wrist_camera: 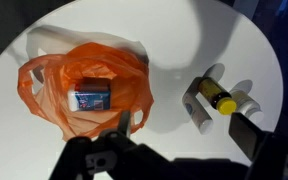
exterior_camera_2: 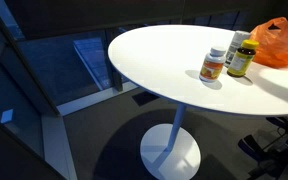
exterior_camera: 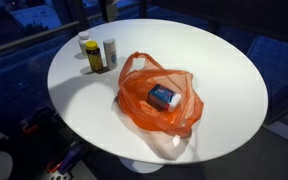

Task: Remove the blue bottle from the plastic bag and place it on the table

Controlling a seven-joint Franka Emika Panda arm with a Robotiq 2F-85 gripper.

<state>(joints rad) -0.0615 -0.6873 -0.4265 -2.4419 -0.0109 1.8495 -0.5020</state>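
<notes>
An orange plastic bag lies on the round white table. A blue bottle lies inside its open mouth. The wrist view looks down on the bag and the blue bottle. My gripper is open and empty above the table. Its left finger is close to the bag's edge and its right finger is near the other bottles. The bag also shows at the far right in an exterior view. The gripper is not seen in either exterior view.
A dark bottle with a yellow cap, a white tube and a white bottle stand grouped near the table edge. The table stands on a single pedestal base. Dark floor and railings surround it.
</notes>
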